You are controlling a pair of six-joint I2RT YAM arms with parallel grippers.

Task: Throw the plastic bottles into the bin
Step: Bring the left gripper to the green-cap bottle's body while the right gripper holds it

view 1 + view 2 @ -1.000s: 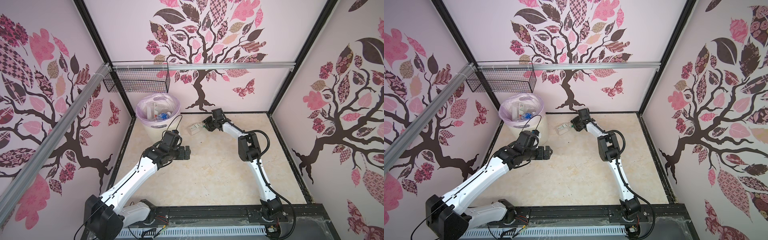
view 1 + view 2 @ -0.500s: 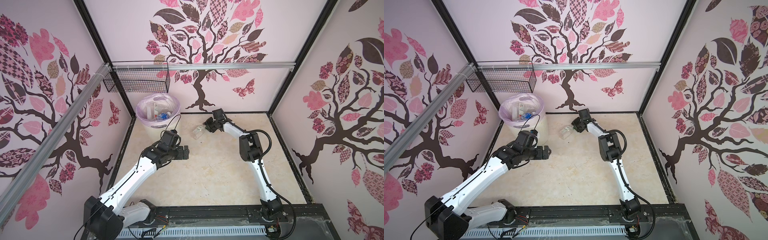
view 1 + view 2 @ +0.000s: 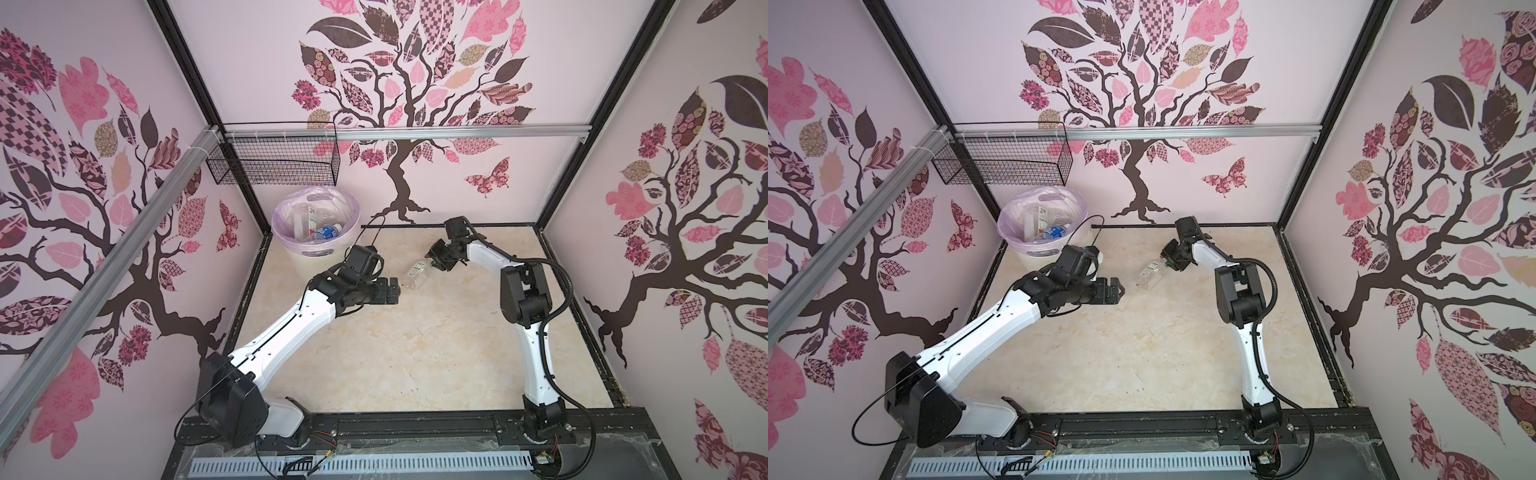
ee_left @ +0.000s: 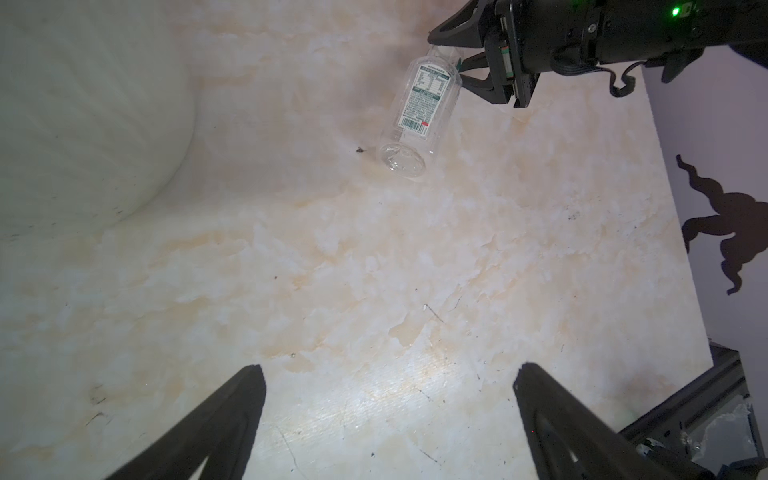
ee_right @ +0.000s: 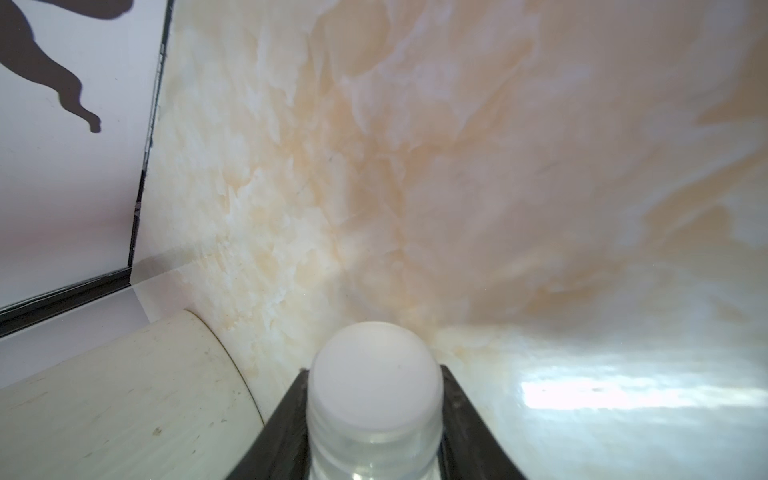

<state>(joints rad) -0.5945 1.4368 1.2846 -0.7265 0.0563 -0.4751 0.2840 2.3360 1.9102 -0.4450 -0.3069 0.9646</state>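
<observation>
The right end effector (image 3: 433,261) pinches the bottle (image 3: 417,273) only by its neck; it may slip. The left end effector (image 3: 397,291) gapes empty.

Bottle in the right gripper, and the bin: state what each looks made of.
Bottle: clear glossy plastic, seemingly; the floor shows through it.
Bin: cream matte plastic, probably; faintly ribbed moulded wall.
Its liner: thin translucent lilac film, crinkled over the rim.
</observation>
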